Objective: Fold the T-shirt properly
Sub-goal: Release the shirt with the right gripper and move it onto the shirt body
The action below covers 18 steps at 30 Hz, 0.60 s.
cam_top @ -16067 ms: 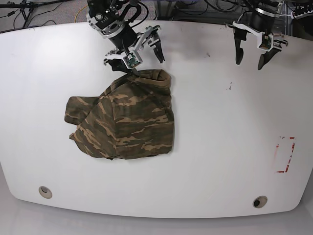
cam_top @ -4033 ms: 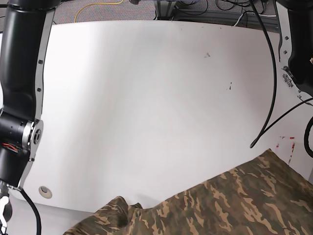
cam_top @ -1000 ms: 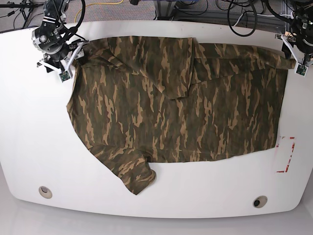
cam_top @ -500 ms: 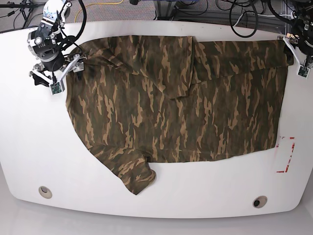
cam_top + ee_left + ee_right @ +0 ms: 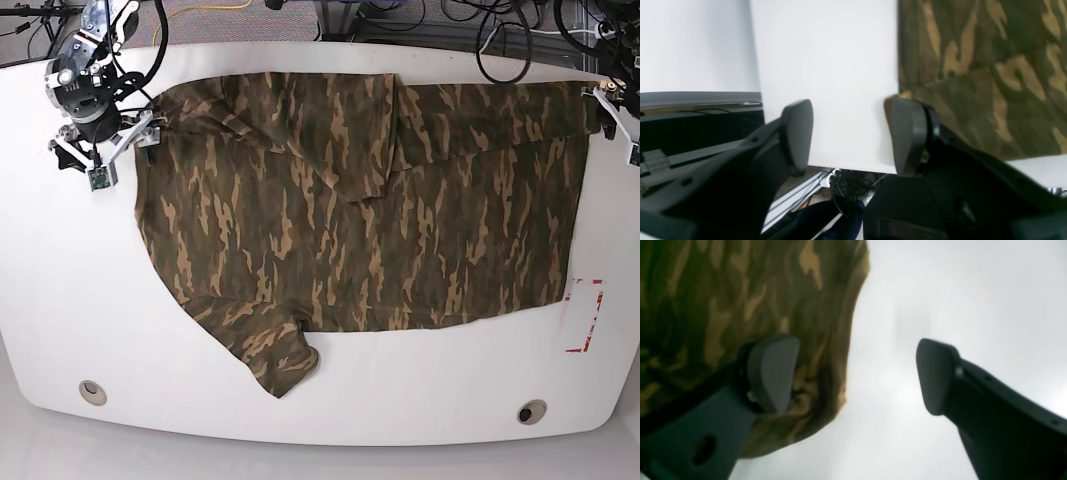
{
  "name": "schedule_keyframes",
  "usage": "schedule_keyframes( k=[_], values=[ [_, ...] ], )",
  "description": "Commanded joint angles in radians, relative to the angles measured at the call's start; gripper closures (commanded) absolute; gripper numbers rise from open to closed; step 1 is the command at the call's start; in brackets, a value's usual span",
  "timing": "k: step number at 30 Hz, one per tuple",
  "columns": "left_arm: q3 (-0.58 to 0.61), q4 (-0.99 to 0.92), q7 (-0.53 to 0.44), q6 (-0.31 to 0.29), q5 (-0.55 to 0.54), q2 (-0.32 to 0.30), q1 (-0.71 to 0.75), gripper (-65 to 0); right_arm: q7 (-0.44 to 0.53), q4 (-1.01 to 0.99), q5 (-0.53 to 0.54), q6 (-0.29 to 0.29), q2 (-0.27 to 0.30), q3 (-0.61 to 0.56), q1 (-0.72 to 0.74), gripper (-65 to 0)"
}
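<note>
The camouflage T-shirt (image 5: 360, 220) lies spread wide across the white table (image 5: 60, 300). One sleeve (image 5: 270, 350) sticks out at the front left, and a flap (image 5: 365, 140) is folded over near the top middle. My right gripper (image 5: 98, 148) is open at the shirt's far left corner. In the right wrist view (image 5: 853, 376) one finger (image 5: 773, 373) is over the cloth edge (image 5: 723, 306) and the other over bare table. My left gripper (image 5: 614, 122) is open at the shirt's far right corner. In the left wrist view (image 5: 853, 136) it holds nothing, and the cloth (image 5: 973, 66) lies beside one finger (image 5: 910, 133).
A red marked rectangle (image 5: 585, 315) is on the table at the right, next to the shirt's hem. Two round holes (image 5: 92, 392) (image 5: 531, 411) sit near the front edge. Cables lie beyond the far edge (image 5: 350, 15). The table's edge (image 5: 826, 165) runs just below my left gripper.
Both grippers have let go of the shirt's far corners and drawn outward, the right one to the left, the left one to the right. The shirt lies still.
</note>
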Motion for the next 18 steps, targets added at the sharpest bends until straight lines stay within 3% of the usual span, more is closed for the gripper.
schedule_keyframes(
  k=[1,8,18],
  values=[
    [-0.022,0.014,-0.017,0.002,-0.004,-0.018,-0.001,-34.7,-0.042,0.039,0.088,0.014,0.008,-0.023,-0.004,-54.5],
    [-0.114,-0.020,-0.017,0.002,-0.051,0.018,-0.023,-35.0,-0.088,0.027,0.227,0.014,-0.006,-0.118,-0.025,-54.5],
    [-0.169,-0.090,-0.014,0.002,-0.137,0.021,-0.063,-35.0,-0.088,0.027,0.232,0.014,-0.015,-0.304,-0.033,-54.5]
  ],
)
